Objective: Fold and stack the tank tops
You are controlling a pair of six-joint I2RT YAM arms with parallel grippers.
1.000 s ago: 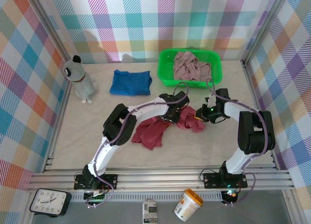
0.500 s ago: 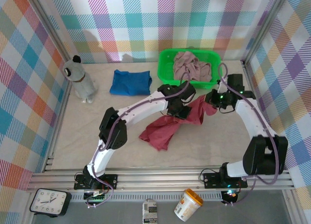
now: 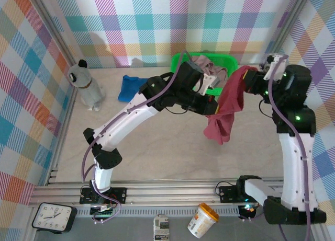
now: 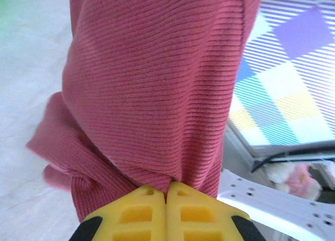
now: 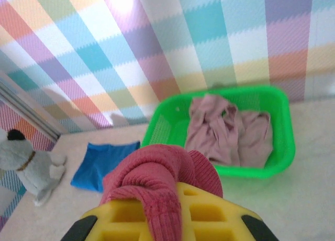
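From above, the dark red tank top (image 3: pixel 228 106) hangs clear of the tabletop (image 3: pixel 157 147), toward its far right corner and just in front of the green basket (image 3: pixel 179 60). Its long axis slopes from the right pincer (image 3: pixel 255 77) at the high end down to the left pincer (image 3: pixel 212 106), with a loose tail drooping below. The pale pink tank top (image 3: pixel 208 68) lies bunched in the basket. The blue tank top (image 3: pixel 131 87) lies flat near the far edge, partly covered by the left arm (its right half cannot be made out).

The left wrist camera gives what the top view cannot: the yellow fingers (image 4: pixel 141 212) of the left pincer (image 4: pixel 166 193) are pressed tight together, nipping a fold of the ribbed red cloth (image 4: pixel 157 84), which rises straight away from them and runs out of frame at the top.

On the right wrist camera, a thick roll of the red top (image 5: pixel 162 170) is gripped in the right pincer (image 5: pixel 166 216) and drapes over it, hiding the seam between the fingers. Beyond lie the basket (image 5: pixel 281 127) with the pink top (image 5: pixel 226 132), and the blue one (image 5: pixel 103 165).
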